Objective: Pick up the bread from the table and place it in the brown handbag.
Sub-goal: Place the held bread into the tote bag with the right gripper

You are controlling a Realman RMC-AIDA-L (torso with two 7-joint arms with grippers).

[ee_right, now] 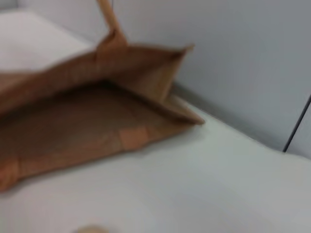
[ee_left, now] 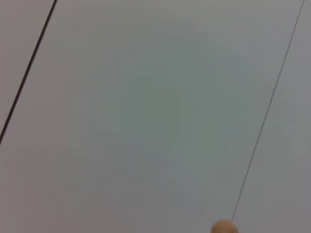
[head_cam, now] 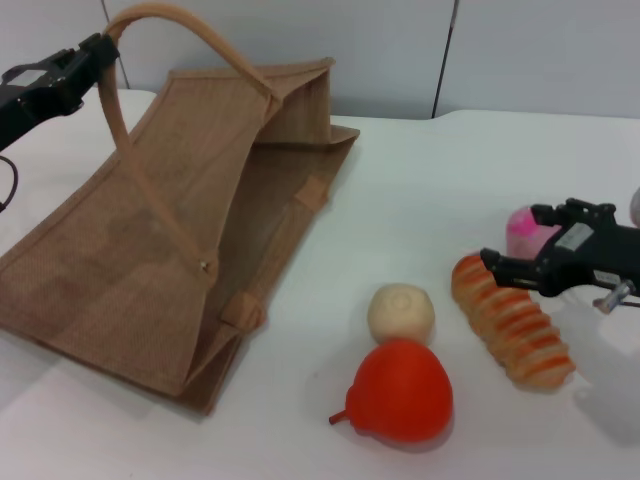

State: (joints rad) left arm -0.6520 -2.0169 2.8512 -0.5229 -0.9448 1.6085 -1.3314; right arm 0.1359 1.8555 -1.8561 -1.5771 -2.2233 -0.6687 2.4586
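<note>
**Jute tote held open, loaf waiting at the right**

Tan-brown woven jute handbag [head_cam: 190,240] lies on its side on the plain white table [head_cam: 440,180], mouth facing right, with bare tabletop before the opening. The left gripper [head_cam: 98,48] holds the upper looped handle [head_cam: 185,22] aloft, fingers closed on it. The ridged orange-and-cream bread loaf [head_cam: 512,322] lies near the table's right edge. The right gripper [head_cam: 492,262] hovers over its far end; its fingers are open. Between loaf and bag sit a round cream bun [head_cam: 401,312] and a red pear-shaped fruit [head_cam: 400,392], touching. A pink ball [head_cam: 526,232] sits behind the gripper.
</note>
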